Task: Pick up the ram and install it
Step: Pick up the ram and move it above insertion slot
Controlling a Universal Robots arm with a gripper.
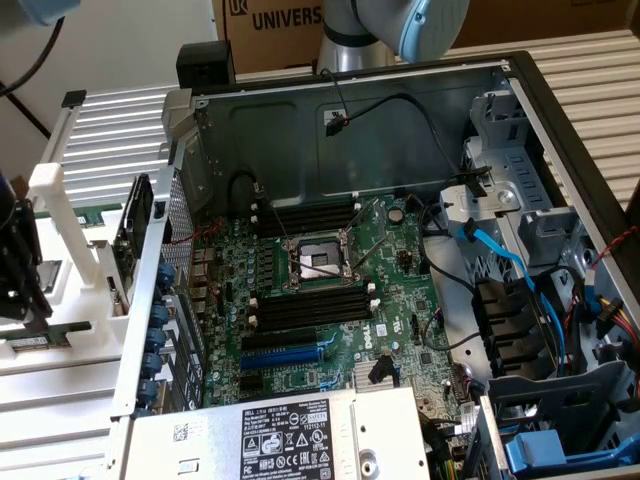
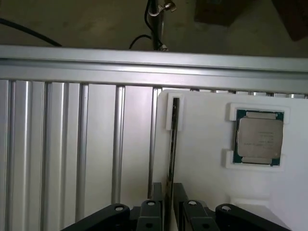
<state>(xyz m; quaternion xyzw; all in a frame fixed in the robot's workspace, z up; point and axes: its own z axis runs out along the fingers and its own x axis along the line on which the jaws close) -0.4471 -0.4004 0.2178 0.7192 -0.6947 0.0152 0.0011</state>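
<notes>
Ram (image 2: 173, 139) is still parked in its white holder (image 2: 207, 192), standing on its long edge in a narrow slot. From the wrist view you're looking right down the thin edge, so it's basically a dark strip. The claw (image 2: 167, 187) is still above the stick, near its middle, with a finger (image 2: 157, 192) off to each side, so it's not down around the board yet. The jaws are only slightly open, but it looks released rather than clamped. I honestly can't tell if either finger is touching the board.

On the same white holder, off to one side of the ram and well apart from it, the square silver processor chip (image 2: 259, 138) lies flat in its own corner brackets. The holder rests on the slatted aluminium worktop (image 2: 62, 144).

Over in the exterior view, the open computer case (image 1: 350, 130) lies on its side. The motherboard (image 1: 400, 300) faces up and the long black slots (image 1: 305, 305) sit just beside the processor socket (image 1: 318, 265). The robot arm (image 1: 400, 25) shows at the top, with a cardboard box (image 1: 270, 20) behind the case.
</notes>
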